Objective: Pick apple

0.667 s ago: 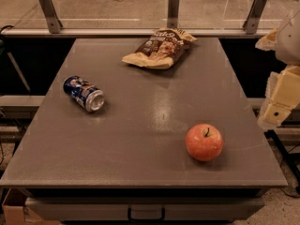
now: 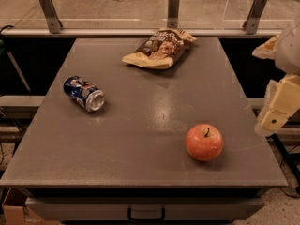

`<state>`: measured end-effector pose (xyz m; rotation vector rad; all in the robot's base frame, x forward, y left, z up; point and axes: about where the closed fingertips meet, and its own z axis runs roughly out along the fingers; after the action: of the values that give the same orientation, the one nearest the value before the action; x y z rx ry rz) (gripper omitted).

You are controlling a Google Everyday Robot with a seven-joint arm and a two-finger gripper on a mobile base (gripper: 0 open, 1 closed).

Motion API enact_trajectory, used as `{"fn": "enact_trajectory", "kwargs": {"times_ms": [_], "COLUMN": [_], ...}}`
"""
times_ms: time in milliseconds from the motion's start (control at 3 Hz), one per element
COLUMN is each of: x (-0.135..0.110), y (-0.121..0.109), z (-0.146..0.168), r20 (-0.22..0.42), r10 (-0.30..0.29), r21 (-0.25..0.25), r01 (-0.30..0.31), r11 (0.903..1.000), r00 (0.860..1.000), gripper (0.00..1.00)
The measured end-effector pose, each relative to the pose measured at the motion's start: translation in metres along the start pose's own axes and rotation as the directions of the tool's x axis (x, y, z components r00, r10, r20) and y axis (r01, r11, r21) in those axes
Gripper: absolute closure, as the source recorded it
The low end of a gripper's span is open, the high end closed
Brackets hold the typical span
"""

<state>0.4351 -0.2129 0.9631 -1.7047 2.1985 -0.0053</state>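
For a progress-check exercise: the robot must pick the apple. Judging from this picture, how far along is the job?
Done: nothing yet. The apple sits untouched on the table, near its front right. In hand: the gripper hangs beyond the table's right edge, apart from the apple. Left: reach over, grasp, lift.

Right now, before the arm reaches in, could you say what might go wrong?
The round apple sits front right on the table, near its edge, so a nudge could roll it off. The end effector hangs beyond the right edge, apart from the apple; coming in low might clip the table.
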Motion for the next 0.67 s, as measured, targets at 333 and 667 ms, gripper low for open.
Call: {"fn": "enact_trajectory", "kwargs": {"times_ms": [333,667], "x": [-0.002,-0.014], "y": [0.019,0.039], "z": [0.021,0.04], "r20": [0.138,0.284], "r10": [0.012,0.008], "r21": [-0.064,-0.13], "r01": [-0.003,0.03], "r11": [0.9979,0.991], "r00": [0.99,0.959], "gripper": [0.0,0.0]}}
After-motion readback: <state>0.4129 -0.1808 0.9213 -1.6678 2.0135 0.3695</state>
